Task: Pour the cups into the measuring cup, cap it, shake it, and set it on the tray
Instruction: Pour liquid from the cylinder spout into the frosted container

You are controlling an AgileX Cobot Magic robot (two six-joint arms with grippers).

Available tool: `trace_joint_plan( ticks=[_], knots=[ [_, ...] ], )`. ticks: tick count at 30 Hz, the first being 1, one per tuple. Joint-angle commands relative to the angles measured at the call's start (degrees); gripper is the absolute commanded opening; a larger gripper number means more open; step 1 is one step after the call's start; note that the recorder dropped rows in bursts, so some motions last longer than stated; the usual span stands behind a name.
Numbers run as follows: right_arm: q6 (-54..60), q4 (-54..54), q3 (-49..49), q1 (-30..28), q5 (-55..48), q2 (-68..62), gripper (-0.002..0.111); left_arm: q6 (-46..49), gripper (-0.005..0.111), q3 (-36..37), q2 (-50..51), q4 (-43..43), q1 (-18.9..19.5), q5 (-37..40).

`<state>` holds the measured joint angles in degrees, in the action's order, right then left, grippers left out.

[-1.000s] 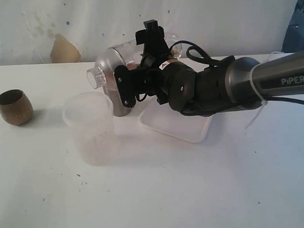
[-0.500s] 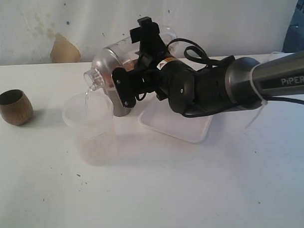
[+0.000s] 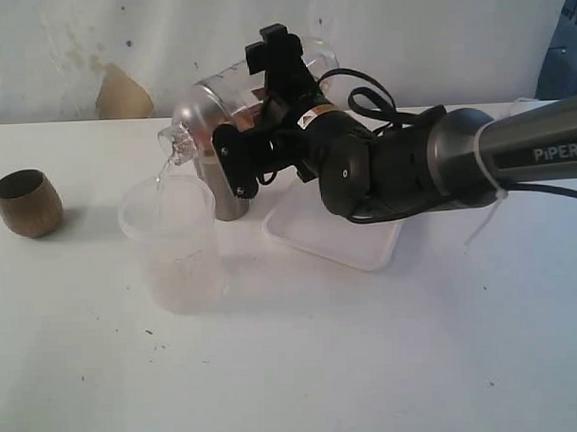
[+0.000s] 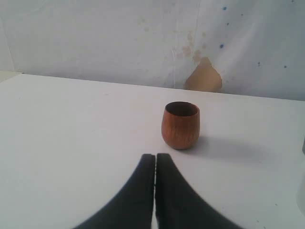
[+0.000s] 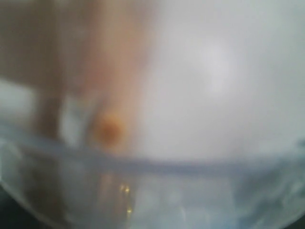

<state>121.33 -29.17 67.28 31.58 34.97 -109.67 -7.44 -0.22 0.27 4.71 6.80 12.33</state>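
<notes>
Across the middle of the exterior view, on the white table (image 3: 370, 365), the right arm (image 3: 514, 151) comes in from the right edge and is the biggest thing going. Under it, center-right, sits the tray (image 3: 313, 236), nothing set on it that I can see.

The right gripper (image 3: 256, 111) has its jaws spread wide but clamped round the measuring cup (image 3: 218, 100), held up in the air, upper center, tipped over toward the left. The dome lid (image 3: 186, 134) is on, so capping looks done imo. Odd bit: the lid's nozzle hangs over the frosted cup (image 3: 171, 244), left of center, and a thin stream seems to run down into it, so liquid's going out, not in. Whether it got shaken, can't tell. Setting it on the tray is def left to do.

The steel tumbler (image 3: 229, 201) stands just behind the frosted cup, right by the tray's left corner, under the held cup, so that's what could get bumped on the way down. The wood cup (image 3: 27, 203) is upright and well apart at the far left. The left gripper (image 4: 155, 164) has jaws pressed together, holding nothing, pointed at that wood cup. The right wrist view is a blur of clear plastic.
</notes>
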Motion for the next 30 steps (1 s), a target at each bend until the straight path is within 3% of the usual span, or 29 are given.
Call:
trace_joint_plan(
  ticks=[1,30],
  knots=[
    [0.93,0.94,0.79,-0.20,5.37,0.90,0.000,-0.15,0.001,0.22,-0.27,0.09,-0.06,-0.65],
    [0.93,3.28,2.96,-1.49,9.19,0.77,0.000,-0.15,0.001,0.22,-0.27,0.09,-0.06,-0.65]
  ],
)
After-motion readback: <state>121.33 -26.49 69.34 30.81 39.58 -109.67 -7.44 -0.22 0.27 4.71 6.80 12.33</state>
